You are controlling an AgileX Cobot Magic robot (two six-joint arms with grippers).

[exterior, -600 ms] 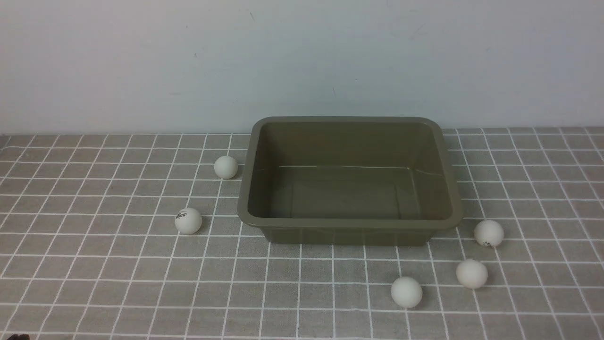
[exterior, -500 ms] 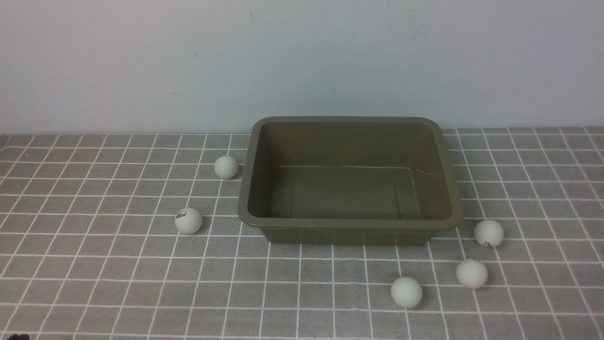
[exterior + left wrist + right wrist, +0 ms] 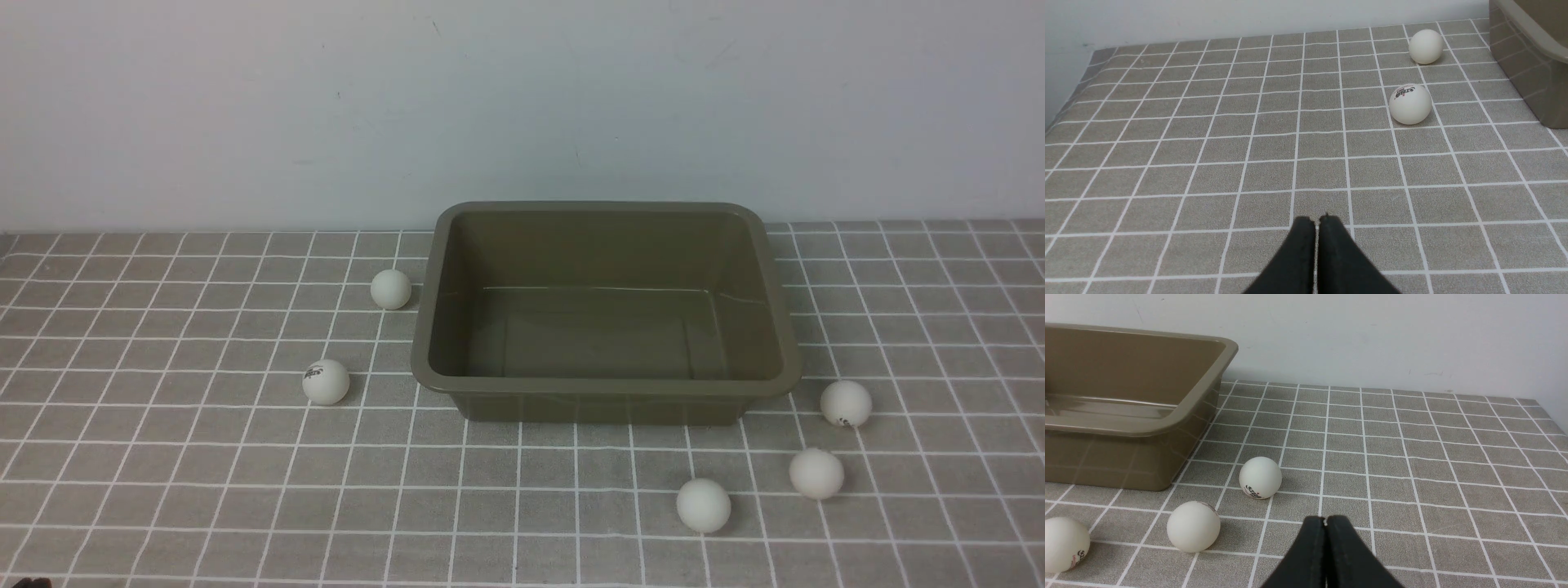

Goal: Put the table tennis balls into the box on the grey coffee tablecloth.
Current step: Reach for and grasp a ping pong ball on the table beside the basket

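Observation:
The olive-brown box [image 3: 606,384] stands empty at the middle of the grey coffee tablecloth [image 3: 163,490]. Left of it lie two white table tennis balls, one plain [image 3: 391,289] and one with a logo [image 3: 326,381]. Right of and in front of the box lie three more balls [image 3: 846,403] [image 3: 815,474] [image 3: 703,505]. Only a dark tip of my left arm shows in the front view. My left gripper [image 3: 1316,221] is shut and empty, low over the cloth, well short of the logo ball [image 3: 1410,103]. My right gripper [image 3: 1325,521] is shut and empty, close to a logo ball [image 3: 1260,477].
A pale wall [image 3: 522,106] rises right behind the box. The cloth's left edge [image 3: 1069,102] and right edge [image 3: 1551,416] show in the wrist views. The box's wall [image 3: 1531,69] stands beside the two left balls.

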